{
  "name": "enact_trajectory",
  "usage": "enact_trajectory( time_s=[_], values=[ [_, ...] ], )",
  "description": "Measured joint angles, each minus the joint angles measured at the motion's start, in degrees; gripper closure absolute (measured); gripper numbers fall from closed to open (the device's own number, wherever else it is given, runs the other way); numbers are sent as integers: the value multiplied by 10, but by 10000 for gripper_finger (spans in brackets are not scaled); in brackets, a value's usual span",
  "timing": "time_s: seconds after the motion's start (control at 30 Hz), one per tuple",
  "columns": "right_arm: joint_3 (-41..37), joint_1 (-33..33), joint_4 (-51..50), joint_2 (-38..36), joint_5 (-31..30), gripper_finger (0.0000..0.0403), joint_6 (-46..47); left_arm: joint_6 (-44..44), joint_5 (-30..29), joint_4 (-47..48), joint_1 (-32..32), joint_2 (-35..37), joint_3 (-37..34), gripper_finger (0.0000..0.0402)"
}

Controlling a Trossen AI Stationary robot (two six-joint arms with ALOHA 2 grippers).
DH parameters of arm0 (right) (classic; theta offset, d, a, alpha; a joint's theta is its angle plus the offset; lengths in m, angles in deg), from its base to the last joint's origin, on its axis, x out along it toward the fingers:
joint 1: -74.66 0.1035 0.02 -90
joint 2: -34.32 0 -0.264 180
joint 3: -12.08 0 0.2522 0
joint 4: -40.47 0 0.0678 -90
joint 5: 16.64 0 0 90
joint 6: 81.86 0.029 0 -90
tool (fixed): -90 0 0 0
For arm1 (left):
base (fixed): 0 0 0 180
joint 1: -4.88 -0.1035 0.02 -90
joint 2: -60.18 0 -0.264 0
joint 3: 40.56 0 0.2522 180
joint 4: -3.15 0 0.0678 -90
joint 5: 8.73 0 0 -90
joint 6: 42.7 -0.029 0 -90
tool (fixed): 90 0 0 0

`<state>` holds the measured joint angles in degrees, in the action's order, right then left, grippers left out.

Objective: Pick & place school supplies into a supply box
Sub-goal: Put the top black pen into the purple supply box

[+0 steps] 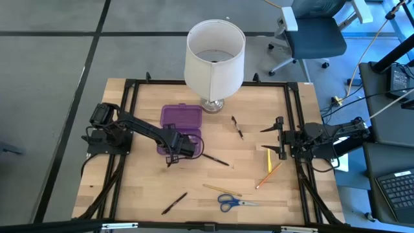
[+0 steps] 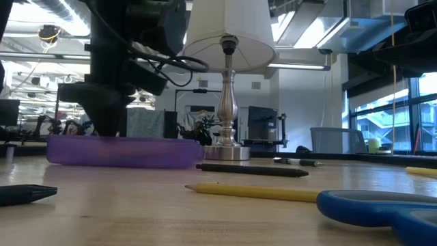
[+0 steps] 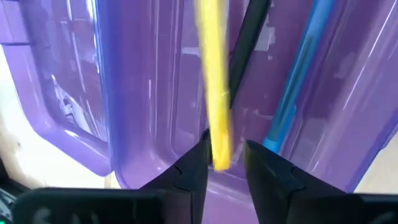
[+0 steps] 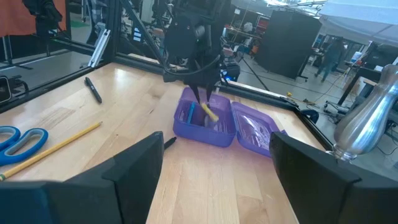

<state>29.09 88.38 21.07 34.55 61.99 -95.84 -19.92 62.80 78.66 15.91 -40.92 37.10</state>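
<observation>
The purple supply box (image 1: pixel 182 118) lies open in front of the lamp, lid toward the far edge. My left gripper (image 3: pixel 225 152) hangs over its tray (image 4: pixel 205 127), part open, letting go of a yellow pen (image 3: pixel 214 93). A black pen (image 3: pixel 245 50) and a blue pen (image 3: pixel 298 81) lie inside the tray. Loose on the table are blue-handled scissors (image 1: pixel 233 202), a yellow pencil (image 1: pixel 221 189), an orange pencil (image 1: pixel 268 175), another yellow pencil (image 1: pixel 269 160) and black pens (image 1: pixel 217 160) (image 1: pixel 174 202) (image 1: pixel 238 127). My right gripper (image 1: pixel 279 138) waits open at the right edge. The yellow pen is dropping loose from between the two parted fingers, which come from above and point down into the tray. The pen slants down from the fingers (image 4: pixel 200 98) into the box; its lower end (image 4: pixel 216 118) is inside the tray.
A white-shaded lamp (image 1: pixel 213 58) stands at the far edge just behind the box. A black frame (image 1: pixel 129 103) runs around the tabletop. Bare wood lies between the box and the right arm.
</observation>
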Motion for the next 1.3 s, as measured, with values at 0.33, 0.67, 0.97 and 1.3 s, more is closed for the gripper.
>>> enact_trajectory(
  time_s=[0.33, 0.67, 0.97, 1.3],
  values=[
    [0, 0, 0, 0, 0, 106, 0, -12, -1, 63, 1, 2, 83, 288],
    [0, 0, 0, 0, 0, 106, 2, -247, 14, -231, 10, -10, 116, 281],
    [0, 0, 0, 0, 0, 106, 2, -300, 60, -370, -9, -59, 115, 248],
    [0, 0, 0, 0, 0, 106, 2, -317, 110, -406, -26, -100, 115, 258]
  ],
)
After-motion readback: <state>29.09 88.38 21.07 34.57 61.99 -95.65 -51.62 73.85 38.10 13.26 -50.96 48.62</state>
